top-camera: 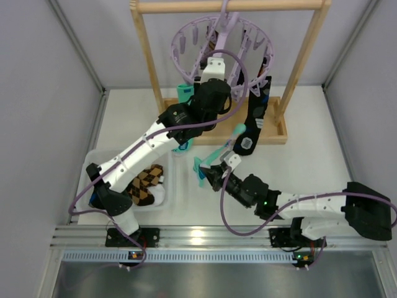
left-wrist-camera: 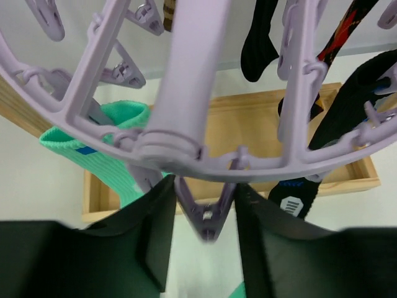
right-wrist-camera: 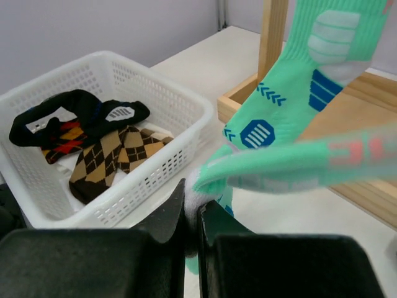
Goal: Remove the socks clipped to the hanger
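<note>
The lilac hanger point(top-camera: 178, 53) hangs from a wooden rail. My left gripper point(top-camera: 214, 63) is raised under its ring point(left-wrist-camera: 186, 81), and its fingers press both arms of one clip peg point(left-wrist-camera: 208, 214). A mint-green sock point(left-wrist-camera: 93, 136) hangs just left of that peg, and black socks point(left-wrist-camera: 259, 43) hang further right. My right gripper point(top-camera: 206, 169) is shut on the white toe point(right-wrist-camera: 197, 186) of a mint-green sock point(right-wrist-camera: 291, 164) that stretches up and to the right. A second mint-green sock point(right-wrist-camera: 298, 87) hangs behind it. A black sock point(top-camera: 254, 115) dangles at the hanger's right.
A white basket point(top-camera: 171, 186) sits at the near left with a brown diamond-patterned sock point(right-wrist-camera: 105, 155) and a black one point(right-wrist-camera: 74, 112) inside. The wooden frame's posts point(top-camera: 146, 59) and base tray point(top-camera: 276, 131) stand behind both grippers. Grey walls close in the sides.
</note>
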